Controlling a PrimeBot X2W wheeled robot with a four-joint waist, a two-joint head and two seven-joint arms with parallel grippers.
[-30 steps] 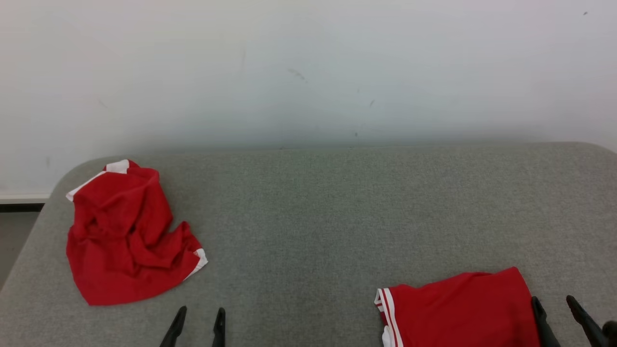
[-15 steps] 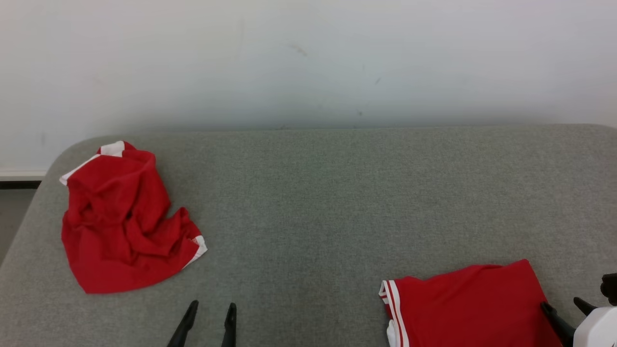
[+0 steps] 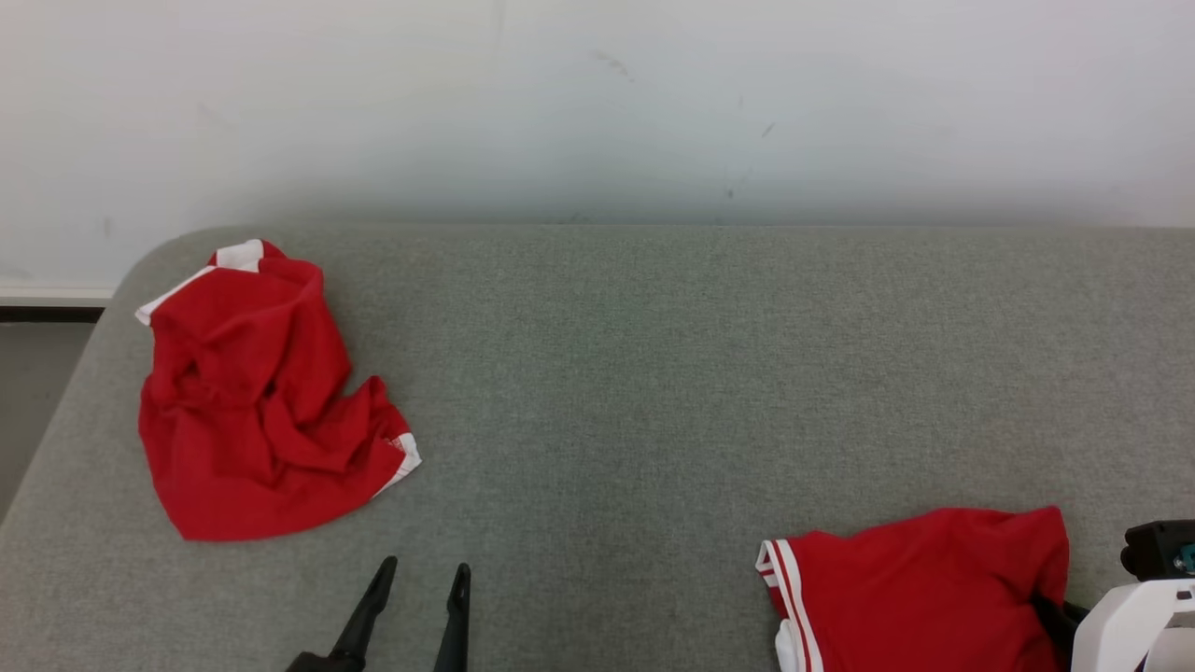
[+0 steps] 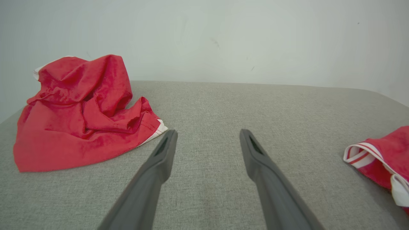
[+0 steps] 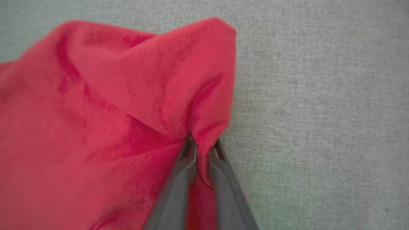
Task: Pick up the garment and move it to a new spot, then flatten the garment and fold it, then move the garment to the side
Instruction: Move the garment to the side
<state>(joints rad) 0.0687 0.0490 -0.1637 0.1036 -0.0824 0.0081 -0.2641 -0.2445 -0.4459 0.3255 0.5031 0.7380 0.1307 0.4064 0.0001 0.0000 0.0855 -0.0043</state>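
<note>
A folded red garment [image 3: 924,588] with white striped trim lies at the table's near right. My right gripper [image 3: 1050,607] is shut on its right edge. In the right wrist view the two dark fingers [image 5: 188,166] pinch a raised fold of the red garment [image 5: 111,111], with the gripper [image 5: 203,142] pressed into the cloth. A second red garment [image 3: 252,401] lies crumpled at the far left. My left gripper [image 3: 425,566] stands open near the front edge, right of that heap and apart from it. In the left wrist view the left gripper [image 4: 207,132] holds nothing, with the crumpled garment [image 4: 76,111] to its left.
The grey fabric table [image 3: 653,373] runs up to a pale wall at the back. Its rounded left corner drops off to the floor [image 3: 37,373]. The folded garment's striped hem [image 4: 361,155] shows at the right of the left wrist view.
The right gripper has closed on the folded garment's right edge, bunching the cloth there. The head camera has shifted, so the whole picture has moved. The left gripper stays open.
</note>
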